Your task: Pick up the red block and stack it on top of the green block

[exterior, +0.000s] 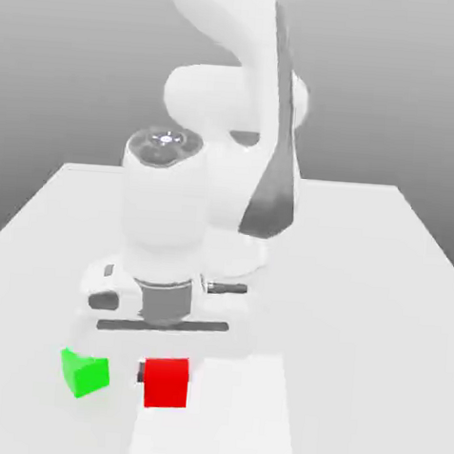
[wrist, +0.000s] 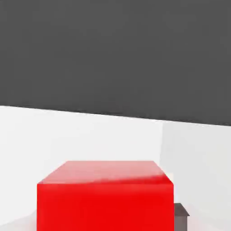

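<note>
Two small cubes show in the exterior view, one red and one green. The red cube (exterior: 166, 383) is between the fingers (exterior: 142, 371) of the Panda gripper (exterior: 166, 372), which are clamped on its sides below the white hand. The green cube (exterior: 85, 374) is on the white counter (exterior: 354, 373), near the red cube and apart from it, toward the exterior view's left, turned so that a corner faces the camera. A paler rectangular patch (exterior: 227, 422) lies beside and in front of the red cube.
</note>
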### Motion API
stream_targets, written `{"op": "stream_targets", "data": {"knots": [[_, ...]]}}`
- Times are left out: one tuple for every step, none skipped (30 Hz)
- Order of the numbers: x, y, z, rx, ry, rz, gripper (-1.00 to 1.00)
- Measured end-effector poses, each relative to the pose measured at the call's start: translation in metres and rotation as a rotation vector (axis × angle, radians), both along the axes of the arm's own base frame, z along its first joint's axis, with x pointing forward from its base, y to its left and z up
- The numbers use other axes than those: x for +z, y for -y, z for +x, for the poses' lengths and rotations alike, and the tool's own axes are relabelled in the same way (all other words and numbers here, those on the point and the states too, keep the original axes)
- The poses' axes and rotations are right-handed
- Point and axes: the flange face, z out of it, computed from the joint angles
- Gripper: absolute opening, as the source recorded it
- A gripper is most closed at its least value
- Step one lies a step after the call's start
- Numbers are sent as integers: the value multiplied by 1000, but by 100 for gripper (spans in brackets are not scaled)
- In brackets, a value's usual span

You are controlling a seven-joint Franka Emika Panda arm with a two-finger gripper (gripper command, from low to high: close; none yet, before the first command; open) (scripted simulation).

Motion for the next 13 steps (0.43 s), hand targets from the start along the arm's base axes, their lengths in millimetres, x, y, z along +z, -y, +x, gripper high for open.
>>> {"op": "stream_targets", "data": {"knots": [[5, 20, -14, -4, 0, 1, -100], [10, 42, -32, -20, 0, 4, -100], [12, 62, -49, -36, 1, 8, -100], [8, 73, -58, -47, 2, 11, -100], [1, 78, -62, -52, 2, 13, -100], [-8, 75, -61, -38, 3, 13, -100], [-18, 61, -53, 3, 3, 13, -100], [-29, 57, -52, 13, 2, 13, -100], [-40, 56, -52, 16, 2, 13, -100], [-46, 56, -53, 18, 1, 13, 100], [-46, 56, -53, 18, 1, 13, 100], [-46, 56, -53, 18, 1, 13, 100], [-46, 56, -53, 18, 1, 13, 100]]}}
